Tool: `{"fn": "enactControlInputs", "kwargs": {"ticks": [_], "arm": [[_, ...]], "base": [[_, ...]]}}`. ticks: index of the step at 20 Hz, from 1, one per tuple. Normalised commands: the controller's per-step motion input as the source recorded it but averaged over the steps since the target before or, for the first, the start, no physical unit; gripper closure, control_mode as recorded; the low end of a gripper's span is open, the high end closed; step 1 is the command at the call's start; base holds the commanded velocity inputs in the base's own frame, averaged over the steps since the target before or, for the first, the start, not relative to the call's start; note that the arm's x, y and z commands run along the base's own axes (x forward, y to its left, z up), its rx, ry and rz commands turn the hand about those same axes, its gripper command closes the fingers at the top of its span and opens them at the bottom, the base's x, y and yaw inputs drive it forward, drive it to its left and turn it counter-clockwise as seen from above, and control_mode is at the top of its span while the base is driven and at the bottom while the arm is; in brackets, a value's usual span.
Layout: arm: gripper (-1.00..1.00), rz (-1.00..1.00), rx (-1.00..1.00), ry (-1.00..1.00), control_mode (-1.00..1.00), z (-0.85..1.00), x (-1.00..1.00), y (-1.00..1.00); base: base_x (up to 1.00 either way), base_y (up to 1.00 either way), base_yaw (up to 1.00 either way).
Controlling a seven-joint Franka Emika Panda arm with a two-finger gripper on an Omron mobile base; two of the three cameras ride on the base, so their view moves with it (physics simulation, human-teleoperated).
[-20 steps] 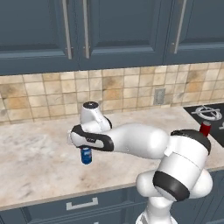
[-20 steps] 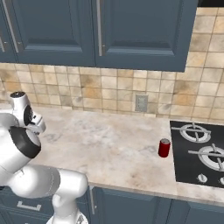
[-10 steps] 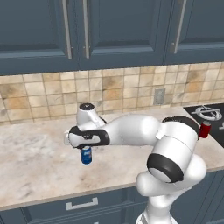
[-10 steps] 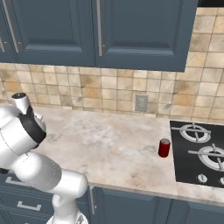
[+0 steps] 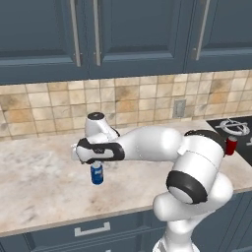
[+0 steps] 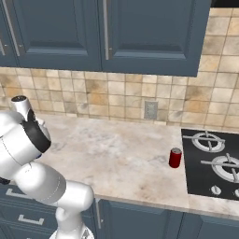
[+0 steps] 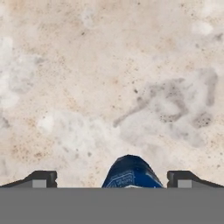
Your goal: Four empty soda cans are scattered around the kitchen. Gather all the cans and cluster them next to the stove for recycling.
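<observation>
I see blue can (image 5: pixel 97 173) upright on marbled counter, silvery top, directly under my wrist, well left of stove (image 6: pixel 215 162). In hand view its blue body (image 7: pixel 130 173) sits between my fingertips. Red can (image 6: pixel 175 158) upright, silvery top, just beside stove's left edge, on counter. Stove: flat black glass, round grey burners, pale grates, small pale knobs at front.

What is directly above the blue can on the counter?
The open end effector hangs over the blue can, one fingertip on each side. The can's top shows just below the hand; its base rests on the marble counter.
</observation>
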Motion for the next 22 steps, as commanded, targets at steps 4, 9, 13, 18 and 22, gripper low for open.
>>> {"fn": "enactControlInputs", "kwargs": {"ticks": [4, 9, 13, 18, 22], "arm": [[-1.00, 0.00, 0.00, 0.00, -1.00, -0.01, 0.00, -0.01], [-1.00, 0.00, 0.00, 0.00, -1.00, -0.22, -0.11, 0.00], [-1.00, 0.00, 0.00, 0.00, -1.00, -0.25, -0.04, 0.00], [-1.00, 0.00, -0.01, -0.02, -1.00, 0.06, 0.00, 0.00], [-1.00, 0.00, 0.00, -0.01, -1.00, 0.23, -0.01, 0.00]], "base": [[0.00, 0.00, 0.00], [0.00, 0.00, 0.00], [0.00, 0.00, 0.00], [0.00, 0.00, 0.00], [0.00, 0.00, 0.00]]}}
